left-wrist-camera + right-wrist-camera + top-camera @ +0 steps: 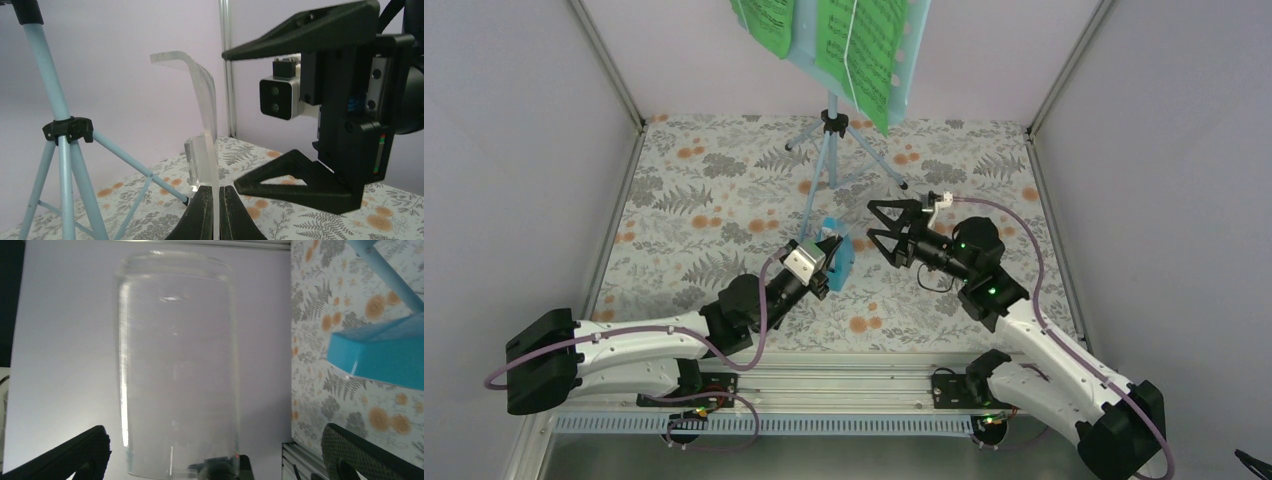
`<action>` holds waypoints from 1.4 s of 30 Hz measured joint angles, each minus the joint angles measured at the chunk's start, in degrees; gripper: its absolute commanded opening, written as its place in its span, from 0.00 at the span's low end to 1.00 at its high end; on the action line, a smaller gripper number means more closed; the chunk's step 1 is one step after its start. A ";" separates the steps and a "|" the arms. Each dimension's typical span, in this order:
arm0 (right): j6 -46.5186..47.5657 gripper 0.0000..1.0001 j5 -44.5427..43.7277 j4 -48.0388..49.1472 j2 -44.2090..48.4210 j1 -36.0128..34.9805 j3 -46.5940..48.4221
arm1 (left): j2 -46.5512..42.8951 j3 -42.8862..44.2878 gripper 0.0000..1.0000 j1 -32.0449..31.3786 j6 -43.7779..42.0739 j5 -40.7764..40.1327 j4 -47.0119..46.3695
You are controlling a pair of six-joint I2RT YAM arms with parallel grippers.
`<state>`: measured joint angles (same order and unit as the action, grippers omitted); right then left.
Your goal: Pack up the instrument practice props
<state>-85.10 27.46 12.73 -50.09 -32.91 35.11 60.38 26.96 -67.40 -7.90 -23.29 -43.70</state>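
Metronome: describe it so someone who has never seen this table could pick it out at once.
On the floral tablecloth, find the pale blue tripod music stand at the back and follow its nearest leg toward the arms. At its foot, by the tip of the left gripper, sits the metronome: the only solid bright blue wedge, where the stand is spindly and the sheet-music pages green.

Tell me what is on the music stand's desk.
Two bright green sheet-music pages lie against the pale blue desk. They cover most of its face, so anything behind them is hidden, and the top of the desk is cut off by the frame.
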 measured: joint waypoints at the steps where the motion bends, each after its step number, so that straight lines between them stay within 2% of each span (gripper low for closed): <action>1: -0.33 1.00 -0.17 0.96 -0.15 0.02 0.02 | 0.02 -0.09 0.03 0.00 0.04 0.02 -0.02; 3: -0.46 0.99 -0.20 1.84 -1.01 0.07 0.63 | 0.09 -0.24 0.02 0.00 0.20 0.17 0.00; 10: 0.46 0.89 0.13 2.58 -4.74 0.07 5.57 | 0.11 -0.63 0.02 0.00 0.44 0.85 -0.02; 19: 1.49 0.84 0.20 1.90 -5.16 0.07 5.68 | 0.92 -0.66 0.02 0.00 0.35 0.98 -0.96; 27: 2.03 0.71 0.81 2.12 -6.97 0.07 5.68 | 1.44 -0.66 0.02 0.00 -0.07 1.27 -0.76; 37: 2.54 0.64 0.55 1.62 -6.95 0.11 5.68 | 2.32 -0.46 0.02 0.00 -0.44 1.25 -1.64; 39: 2.54 0.62 0.46 1.62 -6.91 0.11 5.66 | 2.43 -0.33 0.03 0.00 -0.46 1.25 -1.64; 42: 2.56 0.60 0.24 1.66 -6.86 0.15 5.60 | 2.73 -0.17 0.09 0.00 -0.48 1.25 -1.66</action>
<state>-82.54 27.70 14.39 -56.95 -32.75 40.71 63.11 26.79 -67.40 -8.38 -22.04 -45.36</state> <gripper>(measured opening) 0.620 0.049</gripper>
